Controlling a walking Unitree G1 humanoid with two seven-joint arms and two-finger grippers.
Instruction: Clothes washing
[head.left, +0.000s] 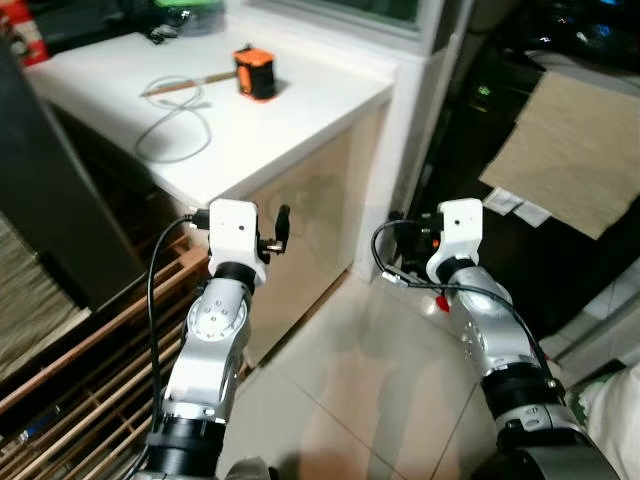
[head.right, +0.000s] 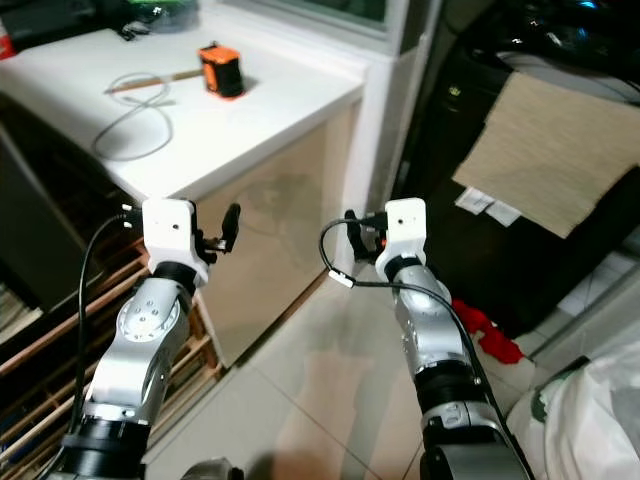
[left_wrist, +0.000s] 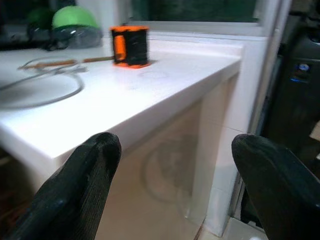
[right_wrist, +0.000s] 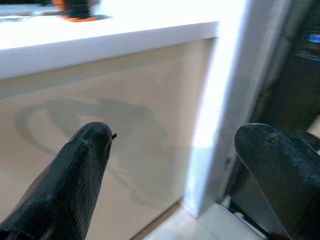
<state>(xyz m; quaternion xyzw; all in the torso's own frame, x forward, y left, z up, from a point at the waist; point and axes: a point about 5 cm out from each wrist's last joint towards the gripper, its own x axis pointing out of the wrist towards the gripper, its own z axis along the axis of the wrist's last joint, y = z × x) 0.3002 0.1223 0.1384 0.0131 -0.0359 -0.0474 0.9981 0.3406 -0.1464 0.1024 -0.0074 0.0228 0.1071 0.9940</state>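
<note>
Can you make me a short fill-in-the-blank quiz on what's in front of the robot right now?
1. The tape measure on the white counter is black and ____.
2. Both the left gripper and right gripper have their fingers ____.
3. A grey ____ lies looped on the counter.

Missing words: orange; open; cable

White counter (head.left: 250, 140) ahead of the left claw carrying an orange-and-black tape measure (head.left: 255, 73), a looped grey cable (head.left: 178, 120) and a thin wooden stick (head.left: 185, 84); wooden slats (head.left: 90, 370) low beside it; woven beige mat (head.left: 580, 150) beyond the right claw.
</note>
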